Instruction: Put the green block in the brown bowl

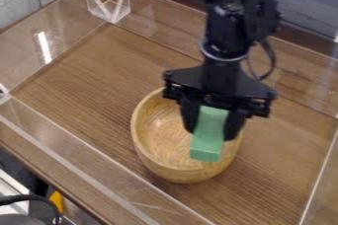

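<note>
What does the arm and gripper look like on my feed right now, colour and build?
The arm is black all over, a slim column of blocky, matte segments. A dark cable loops off its upper part near the top edge of the picture. The gripper is black too: a wide crossbar with two short fingers hanging from it. No markings or labels are legible at this resolution.

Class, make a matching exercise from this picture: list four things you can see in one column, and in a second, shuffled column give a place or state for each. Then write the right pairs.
Things:
1. green block
2. brown bowl
3. gripper
4. table

Places or states:
A. resting on the table, nothing lying inside it
B. shut on the block, pointing down
C. wood-grain surface under the bowl
D. held upright over the bowl

Pairs: 1-D, 2-A, 3-B, 4-C
</note>
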`<state>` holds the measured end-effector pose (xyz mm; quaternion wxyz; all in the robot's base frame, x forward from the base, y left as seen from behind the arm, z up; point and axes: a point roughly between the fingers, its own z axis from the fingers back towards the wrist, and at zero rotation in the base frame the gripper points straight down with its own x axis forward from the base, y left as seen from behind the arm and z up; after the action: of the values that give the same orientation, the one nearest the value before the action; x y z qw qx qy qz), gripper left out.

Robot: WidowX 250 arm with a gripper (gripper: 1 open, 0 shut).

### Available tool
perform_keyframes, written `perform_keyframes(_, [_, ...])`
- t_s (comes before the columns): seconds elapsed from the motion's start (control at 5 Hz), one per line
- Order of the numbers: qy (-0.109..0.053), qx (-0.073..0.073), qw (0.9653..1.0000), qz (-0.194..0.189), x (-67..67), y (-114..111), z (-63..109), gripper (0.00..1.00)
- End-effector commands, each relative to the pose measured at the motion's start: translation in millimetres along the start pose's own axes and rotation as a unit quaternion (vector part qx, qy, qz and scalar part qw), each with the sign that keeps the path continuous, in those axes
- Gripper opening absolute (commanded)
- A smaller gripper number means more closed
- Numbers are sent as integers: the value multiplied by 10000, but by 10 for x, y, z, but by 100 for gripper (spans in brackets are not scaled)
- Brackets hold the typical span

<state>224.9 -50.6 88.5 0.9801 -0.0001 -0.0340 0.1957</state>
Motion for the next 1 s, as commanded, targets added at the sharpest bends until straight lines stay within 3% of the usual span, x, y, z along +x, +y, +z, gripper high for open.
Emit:
perform_keyframes(0.0, [-142, -168, 9998, 7, 66, -11, 77, 0])
perform_keyframes(0.2, [-104, -214, 9997, 2, 47, -54, 108, 0])
perform_keyframes(0.6, [-27, -282, 9995, -115, 136, 3, 111, 0])
perform_keyframes(0.8, [-19, -292, 9996, 28, 134, 45, 172, 0])
